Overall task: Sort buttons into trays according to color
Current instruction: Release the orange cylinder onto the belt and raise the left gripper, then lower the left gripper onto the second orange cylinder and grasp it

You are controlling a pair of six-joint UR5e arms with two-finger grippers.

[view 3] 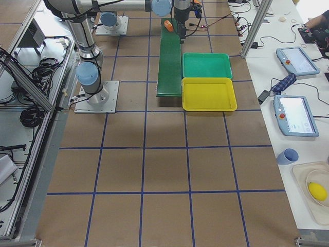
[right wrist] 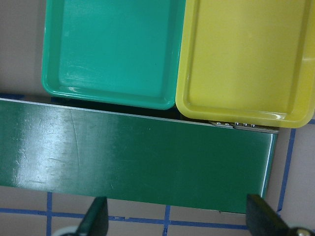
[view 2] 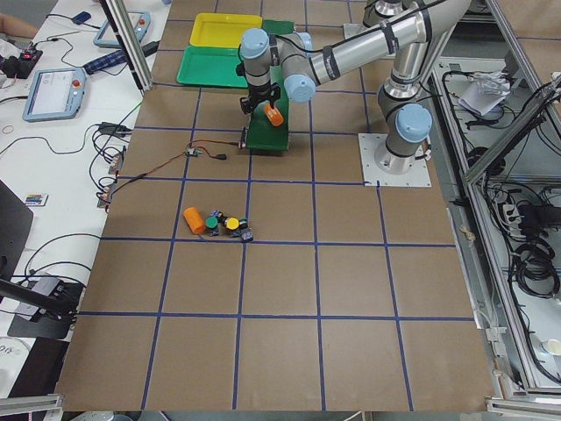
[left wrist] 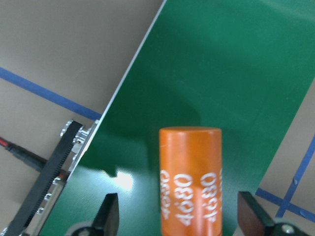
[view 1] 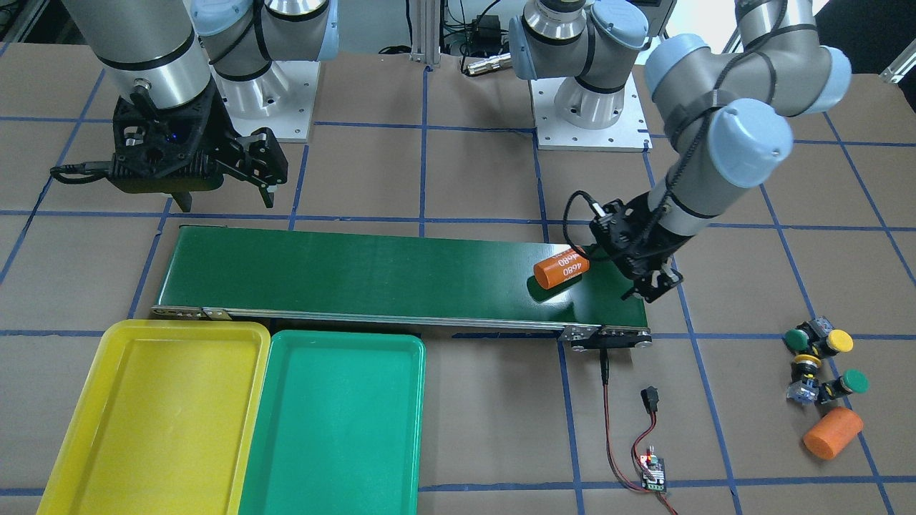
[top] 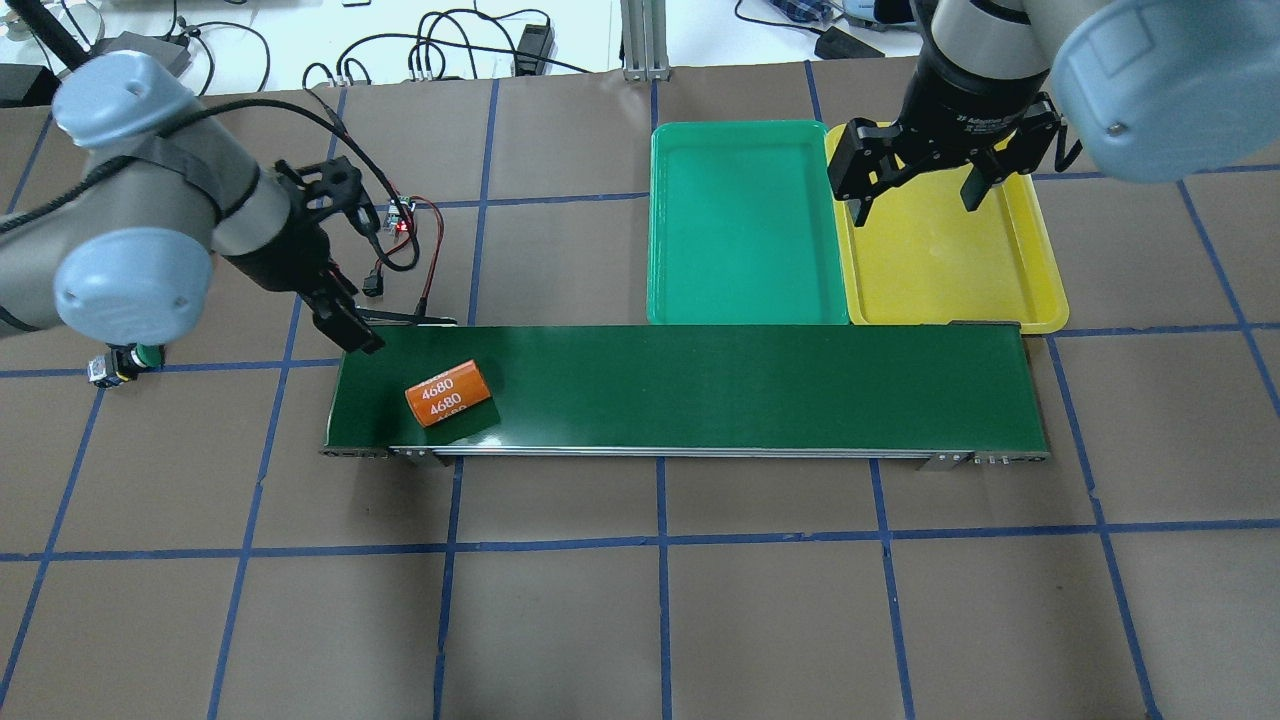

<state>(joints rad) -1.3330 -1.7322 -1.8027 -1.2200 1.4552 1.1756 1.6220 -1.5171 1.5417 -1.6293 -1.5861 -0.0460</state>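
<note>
While the left gripper (view 1: pixel 650 285) is hovering low at one end of the conveyor belt (view 1: pixel 358 272), I am seeing its fingers (left wrist: pixel 109 219) standing spread. The orange "4680" cylinder (view 1: pixel 561 267) is lying on the belt just ahead of them, touching neither. Further out, off the belt, the buttons (view 1: pixel 823 357) are sitting clustered on the table beside a plain orange cylinder (view 1: pixel 832 433). The right gripper (view 1: pixel 229 197) is hanging spread near the belt's other end. Past the belt from it, the yellow tray (view 1: pixel 107 343) and green tray (view 1: pixel 343 340) are lying side by side.
</note>
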